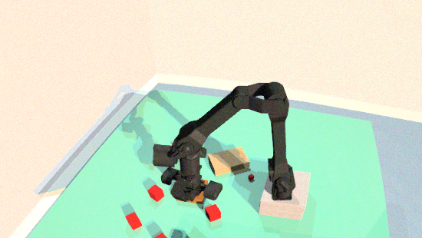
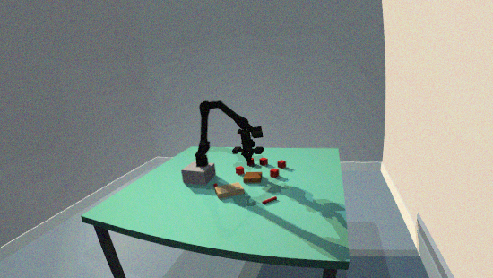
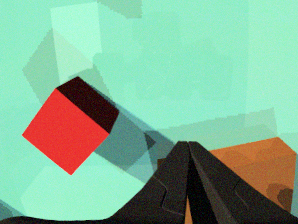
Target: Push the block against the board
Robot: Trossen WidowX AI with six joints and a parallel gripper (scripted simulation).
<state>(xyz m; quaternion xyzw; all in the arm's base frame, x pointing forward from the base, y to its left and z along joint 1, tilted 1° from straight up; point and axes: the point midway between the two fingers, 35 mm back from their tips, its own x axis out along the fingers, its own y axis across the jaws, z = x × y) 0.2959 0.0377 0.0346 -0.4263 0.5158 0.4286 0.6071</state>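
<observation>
The square block, orange-brown [image 1: 196,199] [image 2: 252,178] [image 3: 270,155], lies flat on the green table, partly hidden by my hand in the top view and by the fingers in the wrist view. The board, tan and wooden [image 1: 221,163] [image 2: 229,192], lies apart from the block, with a strip of table between them. My gripper [image 2: 250,163] [image 3: 186,151] is shut and empty and points down. In the wrist view its tips overlap the block's edge; in the exterior view they show behind the block. Whether the tips touch the block cannot be told.
Several red cubes [image 1: 156,193] [image 2: 274,173] [image 3: 65,131] stand around the block, one [image 1: 213,213] [image 2: 239,170] close by. A small dark red piece [image 1: 251,177] lies between the board and the arm's pale base box [image 1: 284,209] [image 2: 197,175]. A red stick [image 2: 269,200] lies beyond the board.
</observation>
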